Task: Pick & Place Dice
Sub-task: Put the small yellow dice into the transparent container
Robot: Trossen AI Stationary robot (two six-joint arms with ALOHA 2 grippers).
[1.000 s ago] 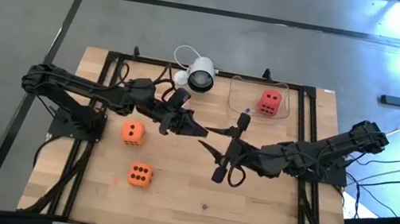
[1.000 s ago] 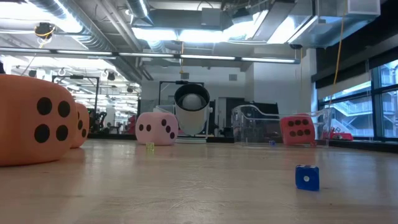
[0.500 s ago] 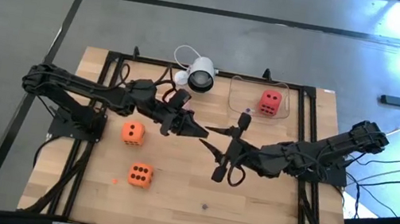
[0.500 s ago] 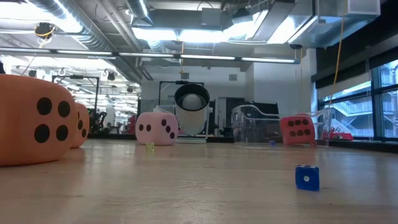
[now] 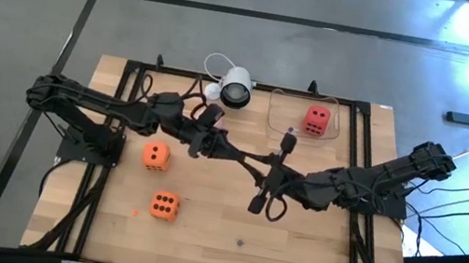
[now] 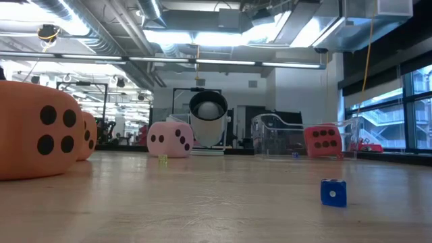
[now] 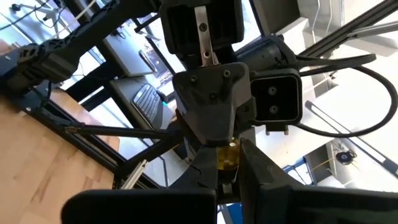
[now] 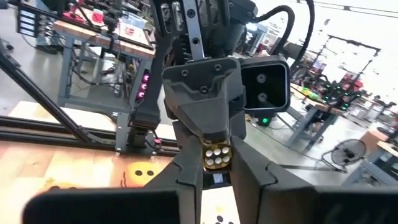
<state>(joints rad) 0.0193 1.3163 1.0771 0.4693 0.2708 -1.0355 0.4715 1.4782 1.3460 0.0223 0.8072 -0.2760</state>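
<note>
Woodgrain table (image 5: pixel 309 257): both grippers pinch small translucent yellow die (image 8: pixel 217 155).

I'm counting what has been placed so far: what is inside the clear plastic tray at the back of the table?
The clear plastic tray holds one red soft die with dark dots. A small blue item also shows through its walls; the die hides the floor beneath it.

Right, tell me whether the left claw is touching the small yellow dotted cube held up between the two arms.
Touching. The right wrist view shows the left claw shut on the small yellow dotted cube, pinched at its tip with no gap.
</note>
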